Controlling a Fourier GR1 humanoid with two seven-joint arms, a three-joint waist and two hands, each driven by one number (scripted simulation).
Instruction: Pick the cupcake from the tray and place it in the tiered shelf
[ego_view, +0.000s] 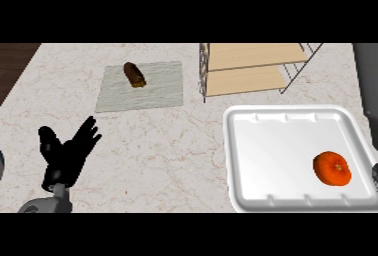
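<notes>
Black fingers, spread and straight: my left hand (66, 150) stands at the lower left of the head view, palm open, holding nothing and touching nothing, fingertips pointing up and to the right. Grey forearm enters from the bottom edge beneath it. My right hand does not show, save perhaps a dark sliver at the right edge beside the tray, too small to read.

Open room: the marbled counter (170, 145) lies bare between my left hand and the white tray (244, 150), and bare again from my hand up to the grey mat (159, 90). The counter's left edge runs diagonally at upper left, with dark wood floor beyond it. At far right a dark strip marks the counter's other limit, just past the tray's rim.

Tray: white, raised rim, rounded corners, sitting at lower right and well apart from my hand. Its near rim meets the bottom of the view.

Task item: the only thing on the tray is an orange-red, round object (332, 169) with a paler centre, lying near the tray's right wall, towards the near corner. It looks flat-topped from above; I cannot confirm a wrapper.

Tiered shelf (251, 67): wire frame, pale wooden levels, at top right just beyond the tray's far rim, both levels bare.

On the mat, a brown elongated item (134, 74), lying diagonally near the far edge.
</notes>
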